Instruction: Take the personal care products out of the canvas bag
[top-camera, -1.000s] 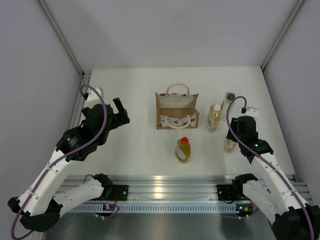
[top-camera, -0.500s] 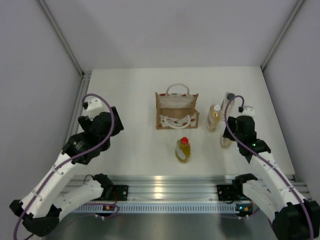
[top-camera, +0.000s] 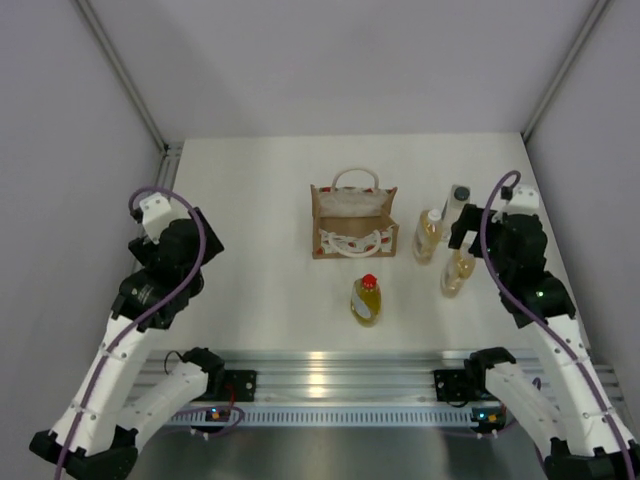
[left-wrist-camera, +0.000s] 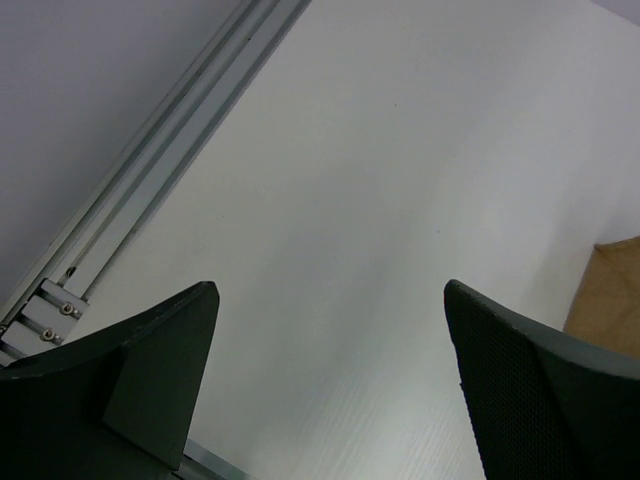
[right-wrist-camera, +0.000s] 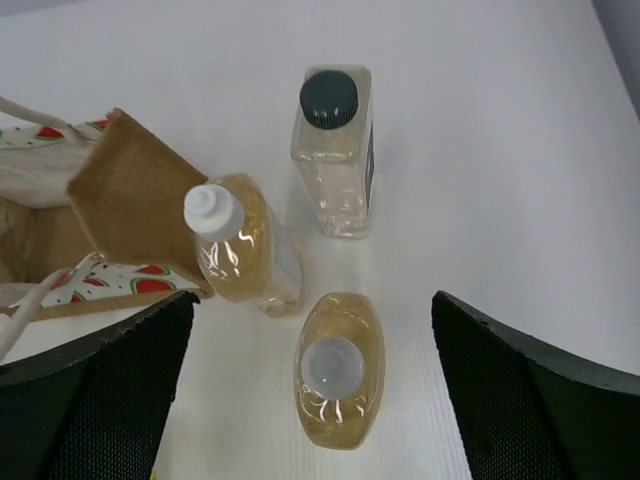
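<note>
Amber bottle (right-wrist-camera: 338, 385), seemingly free, beneath right gripper (right-wrist-camera: 312, 300)

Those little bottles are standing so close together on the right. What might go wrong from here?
The right end effector hangs open astride the nearest amber bottle; a sideways pull-away might clip it. That bottle stands close to the second amber bottle and the pale bottle, so one topple could take down the others. The second amber bottle also sits near the canvas bag corner, so nudging the bag may tip it.
</note>
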